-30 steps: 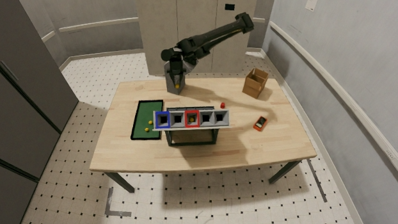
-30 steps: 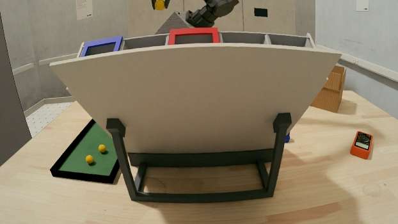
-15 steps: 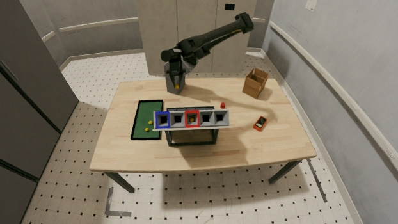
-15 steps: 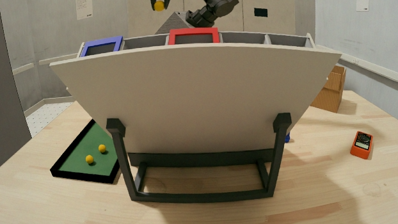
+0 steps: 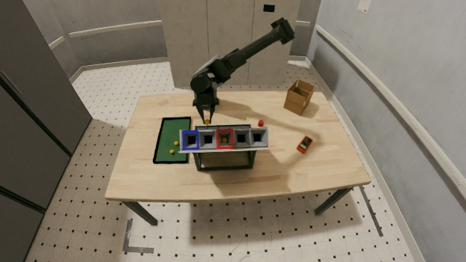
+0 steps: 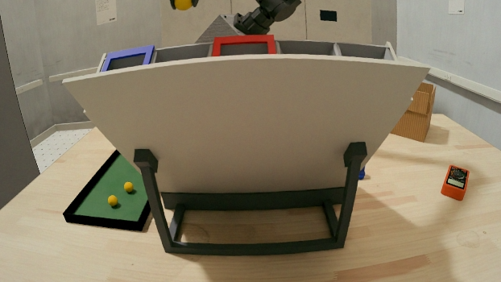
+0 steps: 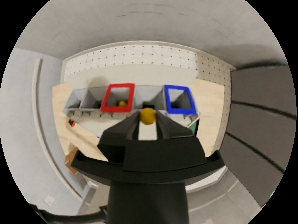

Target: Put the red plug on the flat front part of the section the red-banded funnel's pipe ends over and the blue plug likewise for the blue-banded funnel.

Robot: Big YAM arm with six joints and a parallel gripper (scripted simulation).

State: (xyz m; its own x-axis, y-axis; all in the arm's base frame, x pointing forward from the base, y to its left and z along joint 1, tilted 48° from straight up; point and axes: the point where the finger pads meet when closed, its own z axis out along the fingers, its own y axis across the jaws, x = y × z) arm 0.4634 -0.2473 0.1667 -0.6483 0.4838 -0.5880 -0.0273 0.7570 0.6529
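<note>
My gripper [image 5: 207, 117] is shut on a yellow marble [image 5: 207, 122] and hangs just behind the funnel row, above the plain grey funnel [image 5: 207, 139]. That funnel lies between the blue-banded funnel [image 5: 191, 139] and the red-banded funnel [image 5: 225, 139]. A yellow marble [image 5: 225, 140] shows inside the red-banded funnel. The held marble [image 7: 147, 116] shows in the wrist view between the red-banded [image 7: 119, 98] and blue-banded [image 7: 178, 99] funnels, and at the top of the exterior view [image 6: 183, 4]. The red plug [image 5: 261, 122] sits on the table behind the rack. The blue plug [image 6: 362, 174] peeks out by the rack's right leg. The cover [image 6: 246, 121] hides the pipes and sections.
A green tray [image 5: 172, 140] left of the rack holds two yellow marbles [image 5: 176, 142] [image 5: 171, 151]. An orange device [image 5: 305, 144] lies right of the rack. A cardboard box [image 5: 298, 96] stands at the back right.
</note>
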